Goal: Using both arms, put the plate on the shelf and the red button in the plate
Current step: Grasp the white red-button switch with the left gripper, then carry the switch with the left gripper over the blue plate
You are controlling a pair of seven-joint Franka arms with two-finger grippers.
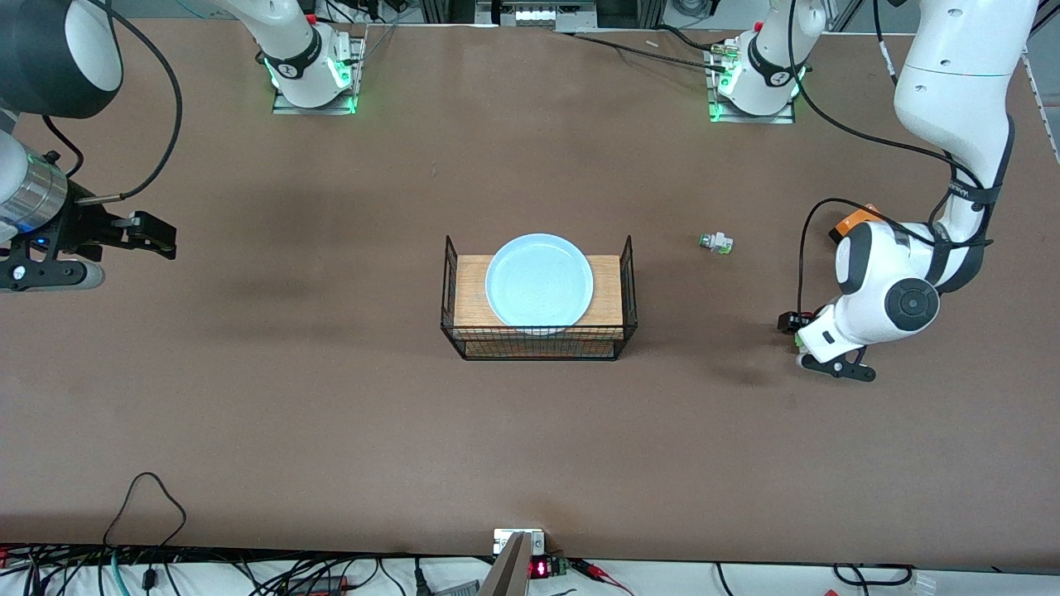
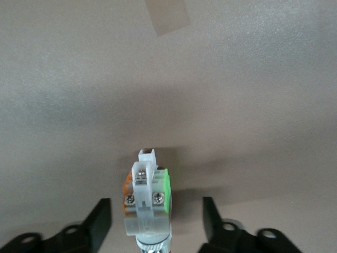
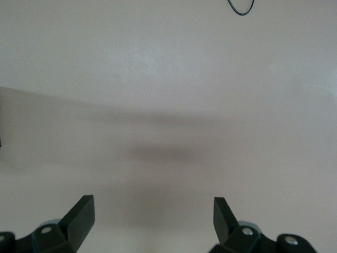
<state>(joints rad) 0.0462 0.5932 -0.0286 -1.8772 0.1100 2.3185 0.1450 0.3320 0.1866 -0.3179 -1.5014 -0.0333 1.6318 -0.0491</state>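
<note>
The pale blue plate lies flat on the wooden top of the wire rack at the table's middle. The red button, a white part with a green side and an orange side, lies on the table toward the left arm's end. My left gripper is down at the table around it, one finger on each side with a gap showing on both; nothing is gripped. Its red cap is mostly hidden at the jaw base. My right gripper waits open over bare table at the right arm's end.
A similar small white and green part lies between the rack and the left arm, farther from the front camera than the red button. An orange item sits by the left arm. Cables run along the front edge.
</note>
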